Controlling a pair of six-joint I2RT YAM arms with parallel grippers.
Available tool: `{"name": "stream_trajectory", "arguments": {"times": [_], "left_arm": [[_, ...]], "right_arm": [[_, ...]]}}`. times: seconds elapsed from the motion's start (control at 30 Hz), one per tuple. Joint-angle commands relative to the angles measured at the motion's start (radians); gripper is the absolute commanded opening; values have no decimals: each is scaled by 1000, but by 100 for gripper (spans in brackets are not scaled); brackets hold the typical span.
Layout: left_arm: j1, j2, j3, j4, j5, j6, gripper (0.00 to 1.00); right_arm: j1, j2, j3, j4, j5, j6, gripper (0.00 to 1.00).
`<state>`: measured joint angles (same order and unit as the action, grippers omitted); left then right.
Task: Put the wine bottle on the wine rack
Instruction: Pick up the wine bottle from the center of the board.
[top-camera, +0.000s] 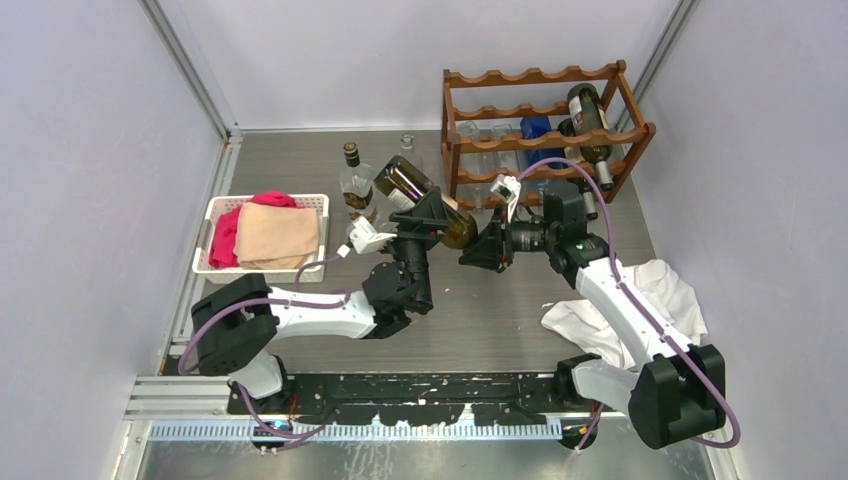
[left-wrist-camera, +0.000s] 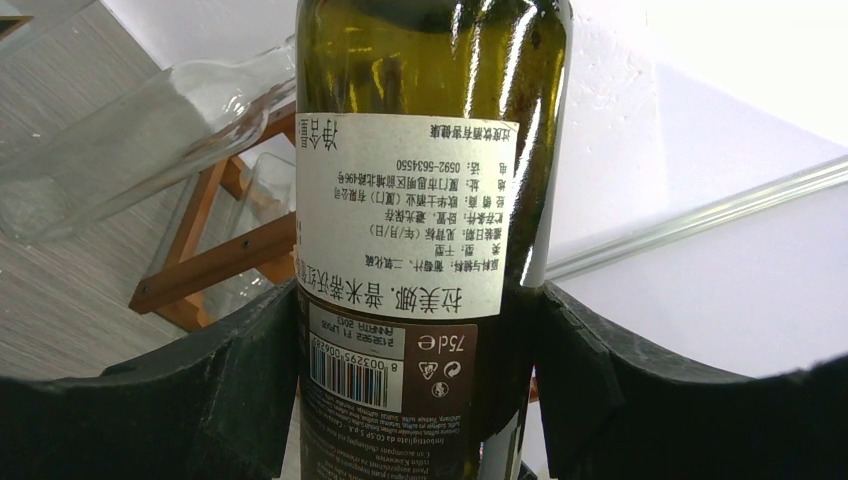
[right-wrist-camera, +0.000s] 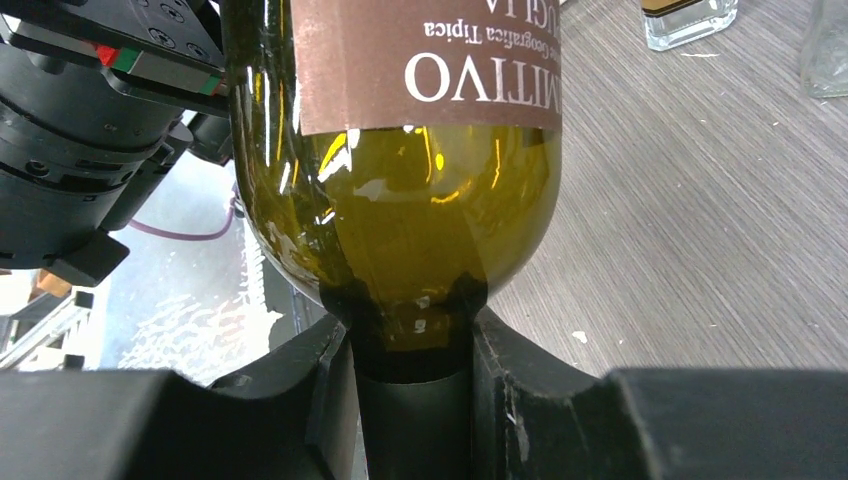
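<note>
Handover in the air: the wine bottle (top-camera: 406, 183) hangs tilted above the middle of the tabletop (top-camera: 500, 320), between the two arms and just in front of the wine rack (top-camera: 545, 140). Over on its fat body the left claw (left-wrist-camera: 420, 340) is clamped tight, a finger (left-wrist-camera: 200, 400) pressed to each side of the white back label. The right claw (right-wrist-camera: 412, 400) sits on the dark-capped neck just below the shoulder, fingers (right-wrist-camera: 540, 400) snug against it on both sides.

Two grips at once reads to me as a pass. The right arm stands nearer the rack, and a hold on the neck would let it lay the bottle sideways into a scallop.

Lovely look at the glass too: olive-green, see-through and seemingly empty, with a brown front label in white lettering and a barcode on the back. Other bottles (top-camera: 588, 112) already lie at the rack's right end.
</note>
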<state>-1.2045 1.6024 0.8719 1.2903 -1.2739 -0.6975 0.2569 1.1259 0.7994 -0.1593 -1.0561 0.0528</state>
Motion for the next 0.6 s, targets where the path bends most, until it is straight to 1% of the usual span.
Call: {"name": "stream_trajectory", "arguments": {"times": [0.0, 0.13, 0.3, 0.33, 0.57], "left_arm": [[-21, -43, 27, 142, 24, -63, 42], [-22, -49, 4, 142, 33, -77, 64], [-21, -69, -39, 142, 29, -94, 96], [-21, -74, -49, 142, 27, -93, 99], [-21, -113, -99, 141, 28, -73, 100]], "right_arm": [[-46, -3, 39, 79, -4, 110, 1], [-62, 0, 28, 141, -31, 173, 1], [-89, -4, 26, 154, -62, 200, 1], [-93, -5, 25, 182, -70, 206, 1], [-138, -8, 27, 187, -121, 202, 1]]}}
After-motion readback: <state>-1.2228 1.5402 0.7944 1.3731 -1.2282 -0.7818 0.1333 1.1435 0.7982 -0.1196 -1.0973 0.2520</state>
